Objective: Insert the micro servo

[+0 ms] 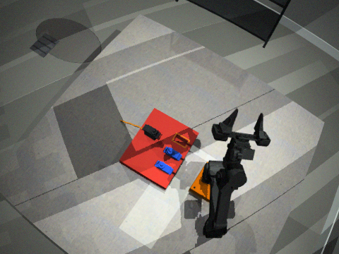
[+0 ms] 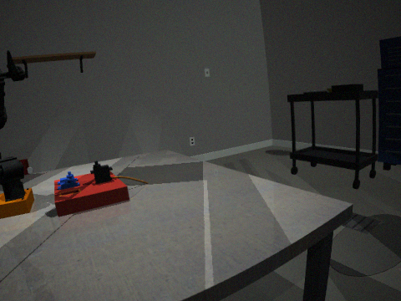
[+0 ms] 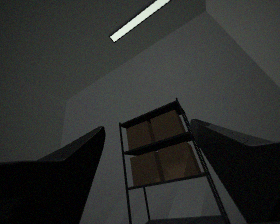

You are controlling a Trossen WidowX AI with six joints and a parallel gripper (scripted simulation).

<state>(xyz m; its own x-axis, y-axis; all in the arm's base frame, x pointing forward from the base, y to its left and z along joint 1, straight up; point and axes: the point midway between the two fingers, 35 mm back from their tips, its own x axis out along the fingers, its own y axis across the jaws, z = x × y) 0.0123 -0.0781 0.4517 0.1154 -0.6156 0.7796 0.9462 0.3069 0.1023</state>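
Micro servo (image 1: 152, 132) (image 2: 101, 173) lies on the red deck (image 1: 138, 154) (image 2: 92, 201), shaft up, long axis running ten-to-four o'clock from above, cable pointing to ten. The end effector (image 1: 248, 112) (image 2: 10, 63) (image 3: 147, 127) is spread wide. Only the wrist view shows the shelving unit's boxes.

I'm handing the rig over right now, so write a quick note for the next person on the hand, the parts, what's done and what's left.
Hand: open, holding nothing, raised and away from the red block.
Parts: the loose black servo is on top of the red block, its orange cable running out past the edge. The orange-outlined pocket is unfilled, next to two blue servos.
Done: no placing yet.
Left: grasp the servo, seat it fully, shaft up, ears flat, cable in the notch, then release and back away.
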